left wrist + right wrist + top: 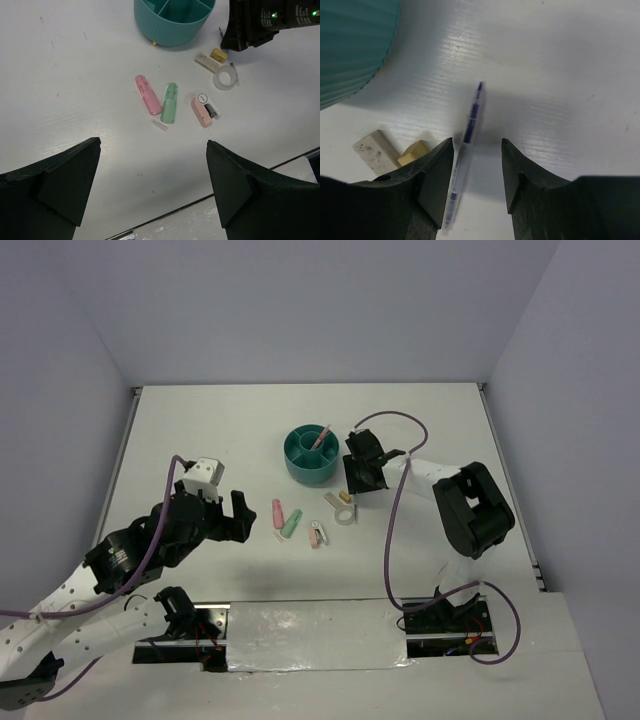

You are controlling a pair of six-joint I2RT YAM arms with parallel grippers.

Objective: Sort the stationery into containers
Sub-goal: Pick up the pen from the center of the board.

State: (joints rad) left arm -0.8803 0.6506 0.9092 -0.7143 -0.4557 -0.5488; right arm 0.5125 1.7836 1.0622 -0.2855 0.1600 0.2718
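The thin grey pen, clear-barrelled with a blue tip, lies flat on the white table just right of the teal organiser. A whitish block and a small yellowish piece lie just beside it. The right gripper straddles the pen with its fingers half spread. One pad touches or nearly touches the barrel and the other stands clear, so nothing is pinched yet. The pen looks light, stiff and smooth, and likely to roll or pivot; mid-barrel seems the soundest place to hold it. A pink pen stands in the organiser's central cup. The left gripper hangs spread wide and empty, near-left of the pink capsule and green capsule.
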